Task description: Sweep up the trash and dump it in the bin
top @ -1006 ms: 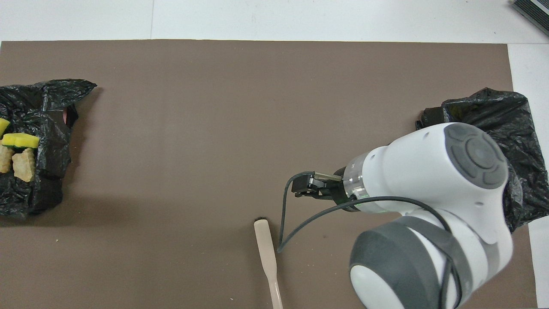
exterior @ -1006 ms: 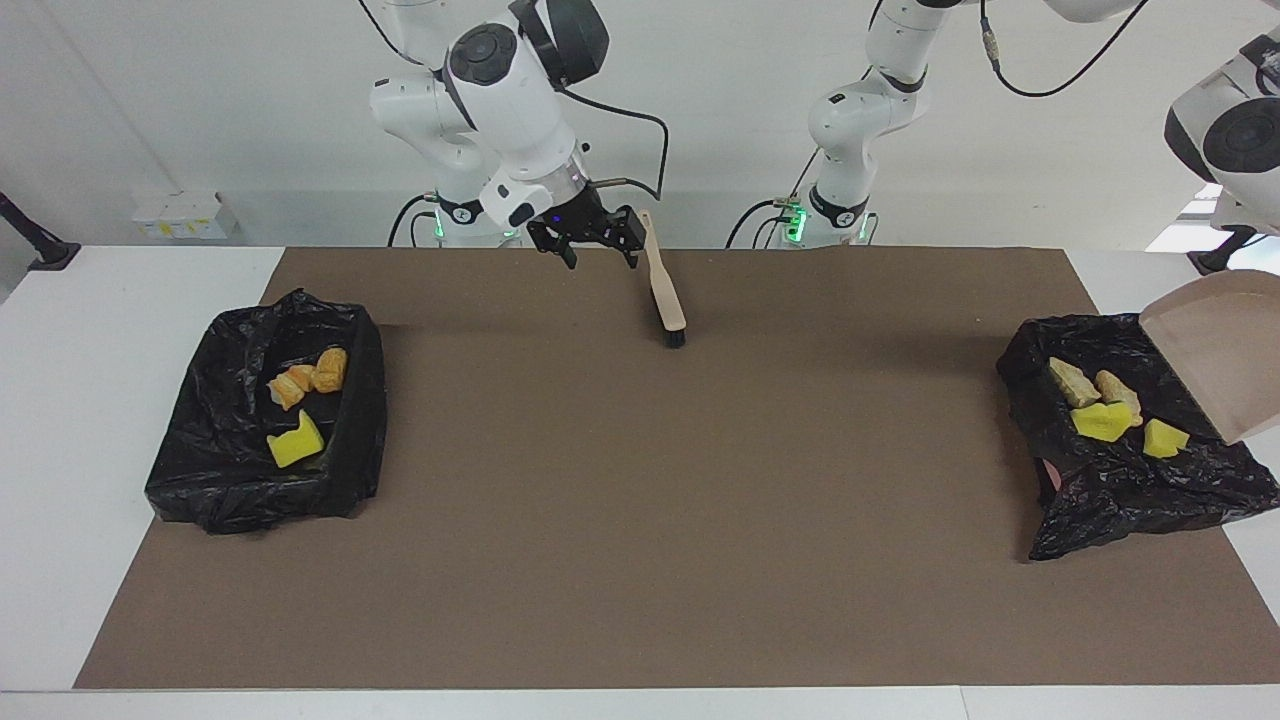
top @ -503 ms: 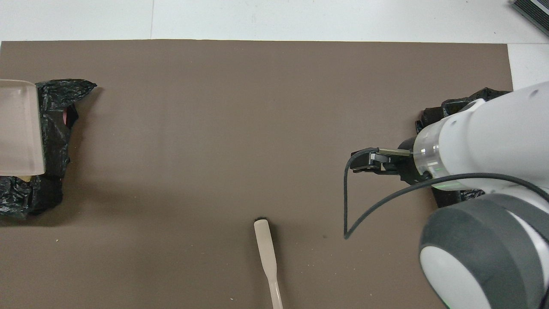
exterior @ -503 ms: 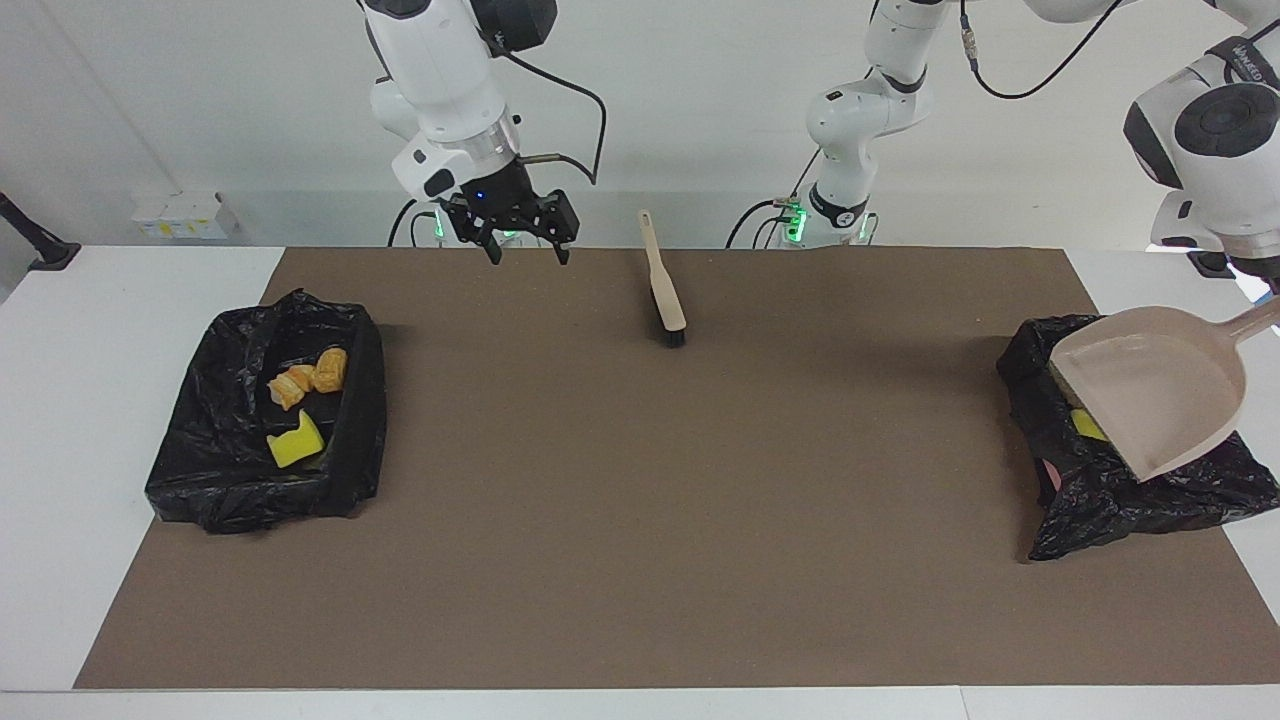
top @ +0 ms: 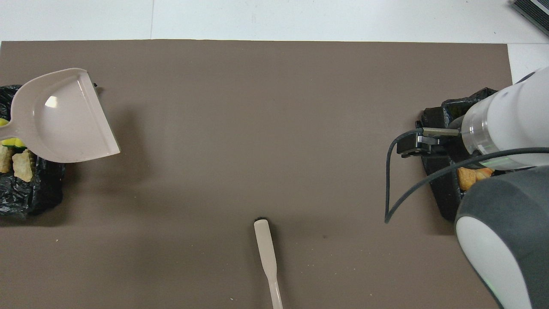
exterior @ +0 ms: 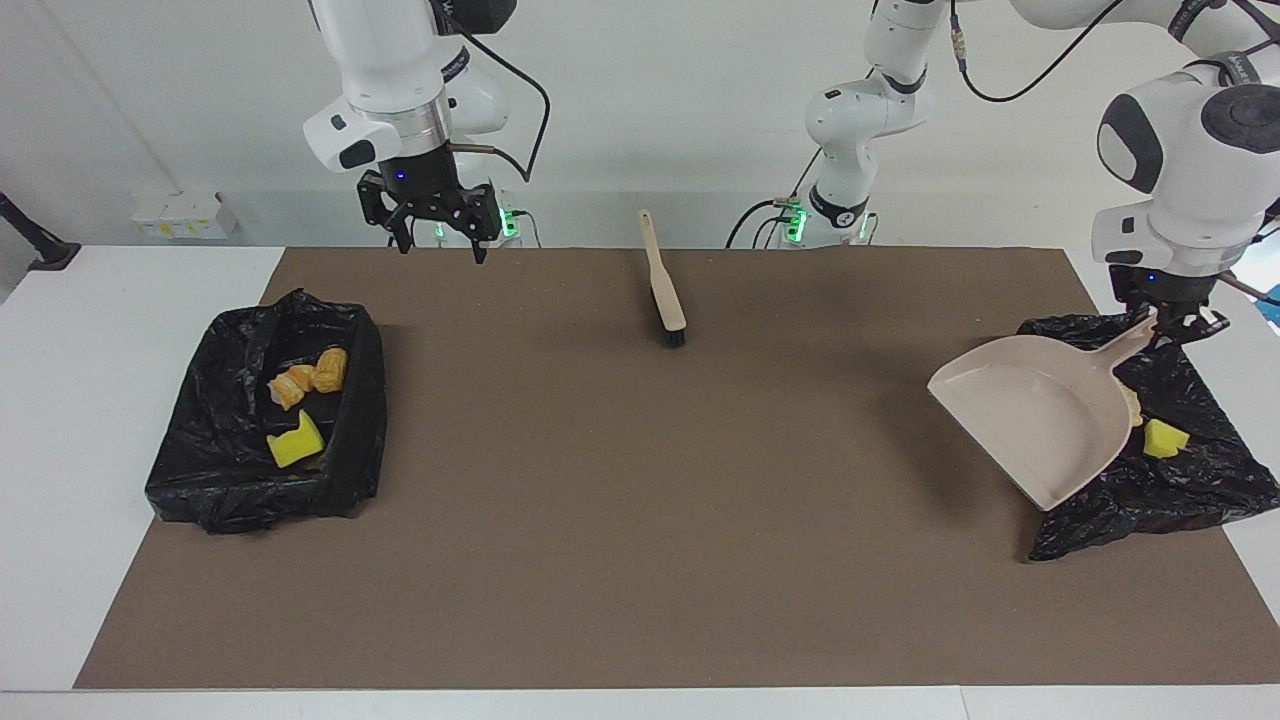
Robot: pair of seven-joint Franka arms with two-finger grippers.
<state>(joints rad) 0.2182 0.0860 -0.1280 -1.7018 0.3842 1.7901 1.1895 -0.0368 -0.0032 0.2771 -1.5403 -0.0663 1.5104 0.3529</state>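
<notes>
1. Table (exterior: 60, 400): white top covered by one brown mat (exterior: 640, 520).
2. Bins: two, both lined with black bags. One bin (exterior: 230, 470) lies at the right arm's end of the table; the second bin (exterior: 1190, 490) lies at the left arm's end.
3. Trash, right arm's end: two tan-orange chunks (exterior: 308, 378) and one yellow sponge piece (exterior: 295, 442) lie inside that bin.
4. Trash, left arm's end: the facing view shows one yellow piece (exterior: 1164, 438); the overhead view shows two tan chunks (top: 17, 163) and yellow sponge (top: 12, 141) in the same bin. The dustpan covers part of the contents, so the full count cannot be told.
5. Dustpan (exterior: 1040, 415): one, beige, tilted in the air over the inner edge of that bin, scoop mouth toward the table's middle.
6. Left gripper (exterior: 1180, 322): clamped on the dustpan handle, over the bin.
7. Brush (exterior: 664, 285): one, beige, lying on the mat near the robots, mid-table, dark bristles pointing away from them. Nothing touches it.
8. Right gripper (exterior: 436, 235): fingers spread, holding nothing, raised over the mat edge close to the first bin.
9. Writing: lettering on the left arm's upper link is unreadable.
</notes>
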